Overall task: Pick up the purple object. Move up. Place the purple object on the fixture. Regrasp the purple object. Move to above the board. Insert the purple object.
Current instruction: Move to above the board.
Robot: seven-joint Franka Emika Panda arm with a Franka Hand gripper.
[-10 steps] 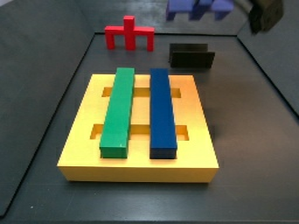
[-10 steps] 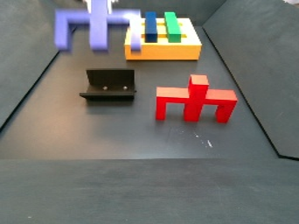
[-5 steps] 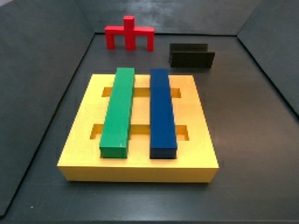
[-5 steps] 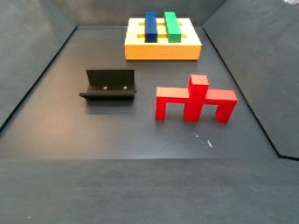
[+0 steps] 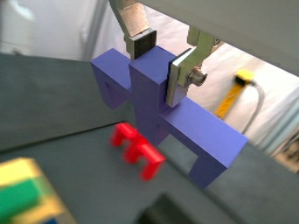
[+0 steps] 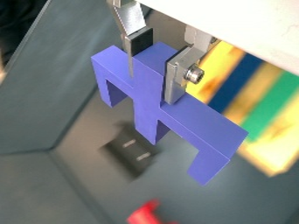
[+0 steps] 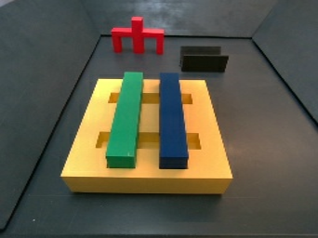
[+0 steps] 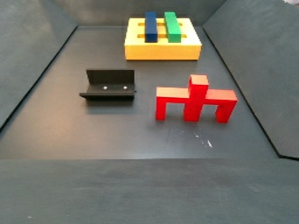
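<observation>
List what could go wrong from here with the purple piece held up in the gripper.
1. The gripper pinches only the purple object's narrow middle prong, so the wide bar could twist or slip on the way down.
2. The fixture is small; a tilted piece may miss its recess.
3. The red three-pronged piece stands near the fixture and could be bumped.

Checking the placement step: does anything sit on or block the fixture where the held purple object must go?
Nothing visible blocks it. The gripper holds the purple object high above the floor, and the fixture stands bare, apart from the green and blue bars.
</observation>
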